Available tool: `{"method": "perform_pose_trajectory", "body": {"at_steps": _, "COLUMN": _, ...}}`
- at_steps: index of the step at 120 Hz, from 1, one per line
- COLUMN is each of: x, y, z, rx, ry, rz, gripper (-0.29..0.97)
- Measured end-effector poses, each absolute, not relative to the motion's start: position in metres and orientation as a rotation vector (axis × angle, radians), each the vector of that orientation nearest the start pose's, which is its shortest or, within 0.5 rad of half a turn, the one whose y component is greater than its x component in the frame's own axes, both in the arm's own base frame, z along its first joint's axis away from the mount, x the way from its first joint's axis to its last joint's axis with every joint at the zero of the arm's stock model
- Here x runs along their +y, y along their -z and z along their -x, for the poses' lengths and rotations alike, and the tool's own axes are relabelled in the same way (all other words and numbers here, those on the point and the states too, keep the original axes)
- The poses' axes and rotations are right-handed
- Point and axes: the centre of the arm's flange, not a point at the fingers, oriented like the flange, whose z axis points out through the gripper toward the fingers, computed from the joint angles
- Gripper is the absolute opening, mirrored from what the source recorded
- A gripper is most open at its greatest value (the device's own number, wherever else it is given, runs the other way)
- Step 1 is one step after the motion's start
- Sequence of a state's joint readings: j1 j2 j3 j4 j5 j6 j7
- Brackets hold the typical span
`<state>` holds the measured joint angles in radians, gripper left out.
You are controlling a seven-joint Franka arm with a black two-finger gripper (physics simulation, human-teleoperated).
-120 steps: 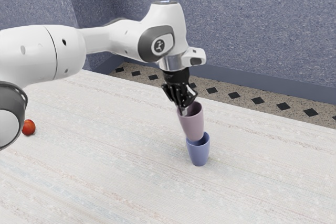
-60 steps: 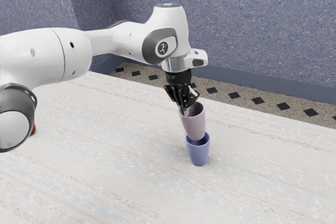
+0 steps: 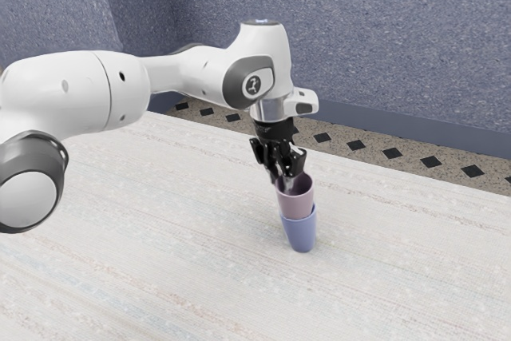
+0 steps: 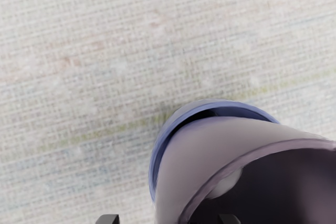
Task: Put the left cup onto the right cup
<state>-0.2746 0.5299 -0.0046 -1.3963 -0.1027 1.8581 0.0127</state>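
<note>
Mauve cup [image 3: 295, 196] sits just right of centre in the exterior frame, nested upright inside the blue cup [image 3: 302, 233]. Only its upper part stands above the blue rim. In the wrist view the mauve cup [image 4: 210, 156] sits within the blue cup's [image 4: 156, 153] rim with a thin dark gap between them.

Handling, as a guess: light, stiff, thin-walled, smooth and probably slippery. If you have to regrasp, pinch the rim wall with one finger inside and one outside. Don't squeeze the body, since the taper could let it slip.

Gripper [image 3: 287, 170] is right at the mauve rim. The fingertips [image 4: 107, 219] look spread wide apart, so you can read it as released, not pinching.

Count: two cups, one mauve and one blue. One arm [image 3: 176, 77] comes in from the frame's left, and there is one gripper. Pale woven table [image 3: 144, 261] fills the lower frame.
</note>
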Motion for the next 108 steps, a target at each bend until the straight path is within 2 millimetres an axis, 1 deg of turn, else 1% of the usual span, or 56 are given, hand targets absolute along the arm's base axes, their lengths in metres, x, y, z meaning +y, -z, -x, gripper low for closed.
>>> {"method": "perform_pose_trajectory", "body": {"at_steps": 11, "x": -0.200, "y": -0.396, "z": -0.671, "rx": 0.417, "ry": -0.129, "rz": 3.203, "gripper": 0.37}}
{"method": "perform_pose_trajectory", "body": {"at_steps": 24, "x": -0.200, "y": -0.406, "z": -0.670, "rx": 0.420, "ry": -0.107, "rz": 3.205, "gripper": 0.50}}
{"method": "perform_pose_trajectory", "body": {"at_steps": 32, "x": -0.199, "y": -0.423, "z": -0.668, "rx": 0.424, "ry": -0.070, "rz": 3.208, "gripper": 0.55}}
{"method": "perform_pose_trajectory", "body": {"at_steps": 46, "x": -0.197, "y": -0.463, "z": -0.658, "rx": 0.435, "ry": 0.006, "rz": 3.213, "gripper": 0.60}}
{"method": "perform_pose_trajectory", "body": {"at_steps": 64, "x": -0.189, "y": -0.498, "z": -0.638, "rx": 0.436, "ry": 0.023, "rz": 3.213, "gripper": 0.64}}
{"method": "perform_pose_trajectory", "body": {"at_steps": 73, "x": -0.172, "y": -0.508, "z": -0.627, "rx": 0.405, "ry": 0.006, "rz": 3.209, "gripper": 0.65}}
{"method": "perform_pose_trajectory", "body": {"at_steps": 80, "x": -0.159, "y": -0.512, "z": -0.620, "rx": 0.379, "ry": -0.012, "rz": 3.206, "gripper": 0.66}}
{"method": "perform_pose_trajectory", "body": {"at_steps": 93, "x": -0.127, "y": -0.515, "z": -0.609, "rx": 0.318, "ry": -0.040, "rz": 3.190, "gripper": 0.67}}
{"method": "perform_pose_trajectory", "body": {"at_steps": 100, "x": -0.111, "y": -0.522, "z": -0.605, "rx": 0.296, "ry": -0.030, "rz": 3.179, "gripper": 0.67}}
{"method": "perform_pose_trajectory", "body": {"at_steps": 108, "x": -0.088, "y": -0.534, "z": -0.603, "rx": 0.268, "ry": -0.003, "rz": 3.170, "gripper": 0.67}}
